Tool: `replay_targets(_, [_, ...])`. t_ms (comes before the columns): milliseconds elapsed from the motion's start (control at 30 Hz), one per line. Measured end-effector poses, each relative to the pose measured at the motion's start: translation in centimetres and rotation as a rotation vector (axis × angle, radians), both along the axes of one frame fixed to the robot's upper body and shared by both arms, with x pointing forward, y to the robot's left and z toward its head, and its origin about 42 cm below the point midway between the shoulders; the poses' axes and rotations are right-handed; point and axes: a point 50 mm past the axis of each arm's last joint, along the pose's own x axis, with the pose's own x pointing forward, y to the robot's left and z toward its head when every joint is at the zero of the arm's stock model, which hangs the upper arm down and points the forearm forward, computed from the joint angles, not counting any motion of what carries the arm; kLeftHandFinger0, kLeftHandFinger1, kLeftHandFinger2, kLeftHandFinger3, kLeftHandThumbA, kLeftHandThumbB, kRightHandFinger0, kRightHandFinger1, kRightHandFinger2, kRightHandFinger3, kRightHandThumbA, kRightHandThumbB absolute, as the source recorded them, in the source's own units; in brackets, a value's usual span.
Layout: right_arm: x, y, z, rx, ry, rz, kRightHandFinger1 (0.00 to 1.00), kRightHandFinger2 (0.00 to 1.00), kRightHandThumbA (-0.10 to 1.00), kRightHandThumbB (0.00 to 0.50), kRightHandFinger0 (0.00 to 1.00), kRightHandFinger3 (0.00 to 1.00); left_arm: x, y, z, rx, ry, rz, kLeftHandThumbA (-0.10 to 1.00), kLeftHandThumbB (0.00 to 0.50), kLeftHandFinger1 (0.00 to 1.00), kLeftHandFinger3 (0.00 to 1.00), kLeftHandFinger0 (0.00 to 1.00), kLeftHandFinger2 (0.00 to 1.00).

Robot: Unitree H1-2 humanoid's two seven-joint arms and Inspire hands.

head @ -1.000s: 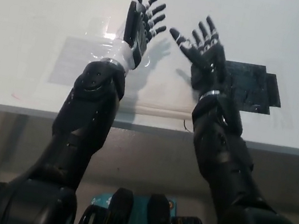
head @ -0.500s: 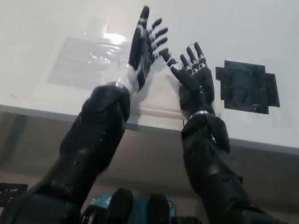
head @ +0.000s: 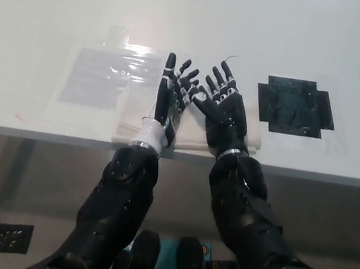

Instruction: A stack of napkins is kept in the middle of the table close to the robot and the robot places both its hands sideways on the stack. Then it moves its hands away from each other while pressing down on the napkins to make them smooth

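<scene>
In the head view, the stack of napkins [head: 133, 123] lies on the white table [head: 253, 36], at the near edge and about in the middle, just in front of the robot. The stack is white and hard to separate from the table surface; its left part shows clearly, and a small corner of it shows at the right beyond the right hand. The left hand [head: 170, 101] stands over the middle of the stack, turned on its side, with the fingers [head: 169, 70] apart and pointing away from the robot; it holds nothing. Its wrist is over the near edge of the stack. The right hand [head: 220, 110] is just beside the left one, over the right part of the stack, with the palm toward the left hand and the fingers [head: 223, 72] spread, also holding nothing. The fingertips of the two hands come very near each other, but I cannot tell if they touch, nor whether the hands press on the napkins or are only above them. To the left of the stack a clear plastic sheet [head: 103, 76] lies flat on the table. To the right, close beside the stack, there is a black cross-shaped mark [head: 295, 106] on the table.
</scene>
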Motion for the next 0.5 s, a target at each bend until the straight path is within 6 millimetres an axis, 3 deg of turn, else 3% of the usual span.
replay_targets(200, [0.3,-1.0,-0.1,-0.178,-0.040,0.058,1.00,1.00,1.00,0.257,1.00,1.00,0.3,0.4,0.0,0.064,-0.025,-0.015,1.00,0.327,1.00,1.00,1.00,1.00])
replay_targets(300, [0.4,-1.3,0.0,-0.235,-0.055,0.076,1.00,1.00,1.00,0.241,1.00,1.00,0.5,0.9,0.1,0.092,-0.037,-0.025,1.00,0.341,1.00,1.00,1.00,1.00])
replay_targets(500, [0.9,-2.9,0.1,-0.295,-0.071,0.072,1.00,1.00,1.00,0.241,1.00,1.00,1.1,3.1,0.6,0.156,-0.059,-0.029,1.00,0.344,1.00,1.00,1.00,1.00])
